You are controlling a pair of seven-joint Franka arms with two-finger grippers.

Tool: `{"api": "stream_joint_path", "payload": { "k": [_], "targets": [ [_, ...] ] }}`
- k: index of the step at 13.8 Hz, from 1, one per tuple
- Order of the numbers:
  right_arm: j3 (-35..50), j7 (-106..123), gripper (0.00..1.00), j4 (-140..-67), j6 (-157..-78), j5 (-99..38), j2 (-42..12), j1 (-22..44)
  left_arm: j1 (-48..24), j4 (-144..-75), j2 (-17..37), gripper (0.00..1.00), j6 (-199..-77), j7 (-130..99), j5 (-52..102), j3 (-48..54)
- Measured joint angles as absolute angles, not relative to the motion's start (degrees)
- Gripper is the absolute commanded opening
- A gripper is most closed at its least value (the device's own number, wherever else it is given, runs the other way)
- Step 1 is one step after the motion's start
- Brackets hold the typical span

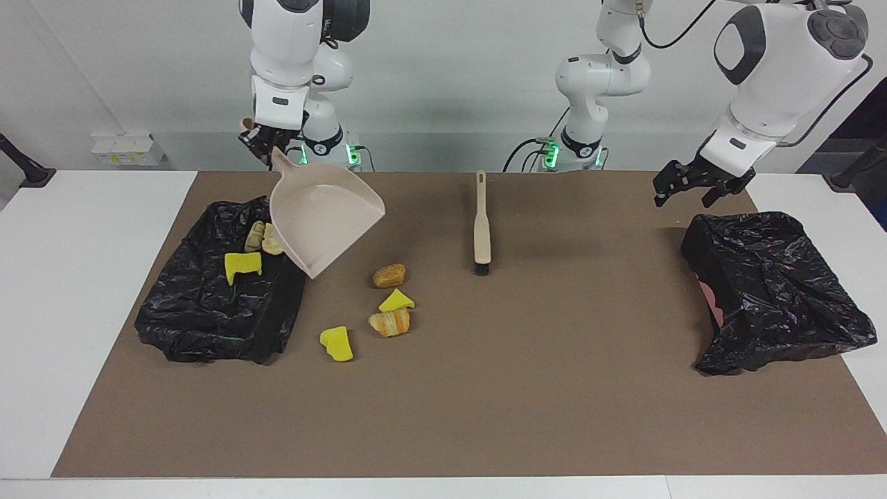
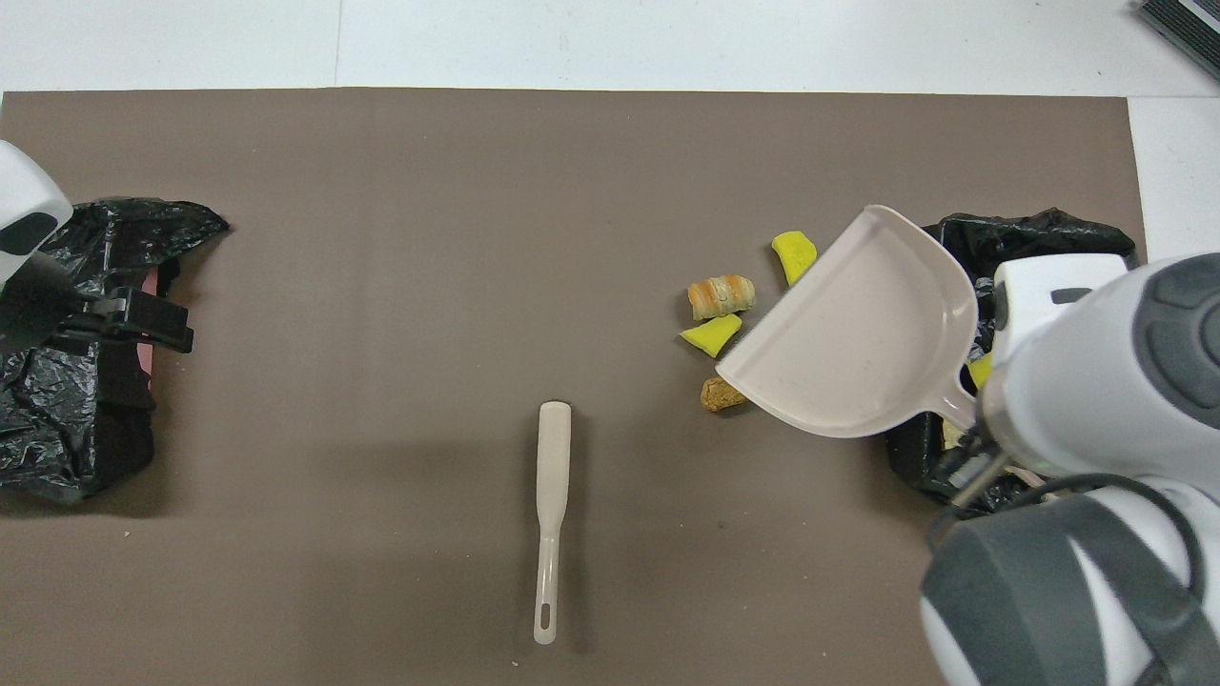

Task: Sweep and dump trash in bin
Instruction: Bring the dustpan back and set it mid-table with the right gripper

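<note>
A beige, smooth plastic dustpan (image 1: pixel 324 223) hangs tilted in the upper left of the facing view, its scoop-shaped mouth pointing down toward the brown paper-like mat (image 1: pixel 485 402) that covers the white bench (image 1: pixel 69 291). The right claw (image 1: pixel 258 142) is clenched on the dustpan's handle, over the edge of the crinkly black bin bag (image 1: pixel 208 312) at the right arm's end.

The trash is split into two groups. In that bag lie a bright yellow spongy chunk (image 1: pixel 242 266) and pale croissant-like pieces (image 1: pixel 262 238) (two, as far as I can make out, partly hidden by the pan). On the mat, lower in the frame than the pan's lip, sit a golden-brown bread roll (image 1: pixel 389 275), a yellow wedge (image 1: pixel 396 301), a striped croissant piece (image 1: pixel 389 323) and another yellow chunk (image 1: pixel 337 344).

A slim beige brush (image 1: pixel 481 225) with dark bristles lies at upper centre. The left claw (image 1: pixel 696 187) hovers released at upper right, above a second glossy black bag (image 1: pixel 776 291).
</note>
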State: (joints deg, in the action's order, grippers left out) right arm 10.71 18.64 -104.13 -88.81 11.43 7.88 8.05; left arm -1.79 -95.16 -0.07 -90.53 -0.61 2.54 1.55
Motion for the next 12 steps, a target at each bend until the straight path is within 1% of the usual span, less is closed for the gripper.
{"api": "stream_joint_path", "payload": {
  "k": [1,3,4,6,8,10,12],
  "targets": [
    [10.78,10.22,0.0,-103.77,-91.37,10.93,5.57,10.57,-1.79,-95.11,-0.07,1.0,-90.84,-0.61,2.54,1.55],
    [10.88,-5.8,0.0,-99.97,-94.5,10.5,-1.87,15.59,-1.79,-94.99,-0.07,1.0,-91.47,-0.61,2.54,1.55],
    [10.88,-13.63,0.0,-96.08,-95.66,10.41,-6.87,18.03,-1.79,-94.94,-0.07,1.0,-91.52,-0.61,2.54,1.56],
    [10.89,-28.56,0.0,-85.1,-97.86,10.38,-18.6,22.37,-1.8,-94.93,-0.07,1.0,-91.68,-0.61,2.54,1.67],
    [10.88,-35.22,0.0,-76.78,-102.53,9.22,-27.68,24.35,-1.84,-94.93,-0.07,1.0,-92.47,-0.61,2.54,1.86],
    [10.88,-38.74,0.0,-72.4,-109.31,7.39,-34.09,25.04,-1.9,-95.0,-0.07,1.0,-92.63,-0.61,2.54,2.1],
    [11.03,-40.0,0.0,-69.58,-113.66,7.0,-38.45,25.67,-1.98,-95.32,-0.06,1.0,-92.63,-0.61,2.54,2.35]
  ]
}}
